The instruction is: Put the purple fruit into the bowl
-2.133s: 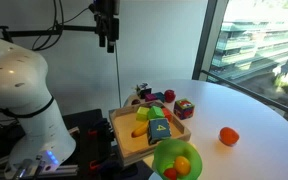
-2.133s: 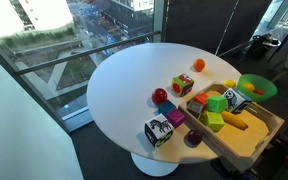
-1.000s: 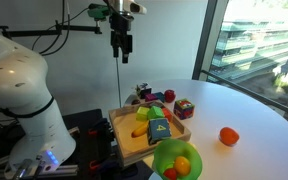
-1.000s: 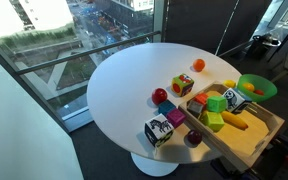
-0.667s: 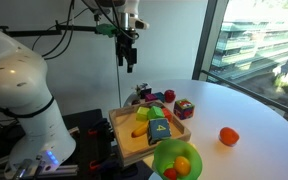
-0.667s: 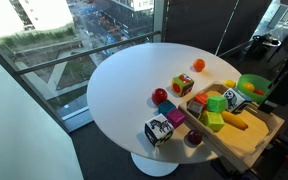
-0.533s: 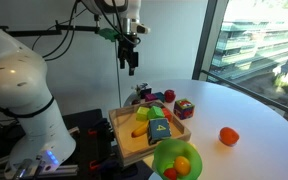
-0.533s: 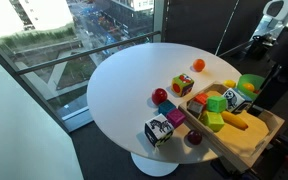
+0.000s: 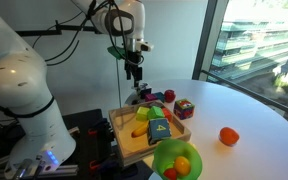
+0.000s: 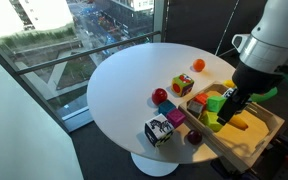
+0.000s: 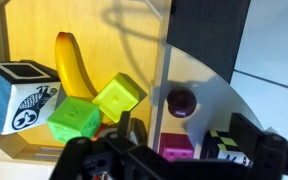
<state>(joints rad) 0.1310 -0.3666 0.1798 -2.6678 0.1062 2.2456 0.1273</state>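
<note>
The arm is reaching out from its white base and bending at the wrist, so the gripper (image 9: pixel 135 78) is pointing straight down over the far end of the wooden tray (image 9: pixel 124 138). In the wrist view its fingers (image 11: pixel 133 133) are standing spread wide, with nothing clasped between them.

One purple fruit (image 11: pixel 181 101) is lying on the white table (image 9: pixel 244 110), just beside the tray's edge. In the wrist view it is showing ahead of the gap between the fingers, and they are not touching it. It is well apart from the bowl (image 9: pixel 160 153), the single lime-green one sitting at the tray's opposite end. The bowl seems to be holding two or three small fruits, though they are too small to count surely.

Inside the tray the wrist view is showing one banana (image 11: pixel 70 66), one pictured cube (image 11: pixel 19 95), and four blocks: a green, a yellow, a red and a grey one. One orange fruit (image 9: pixel 228 136) is lying alone on the table.
</note>
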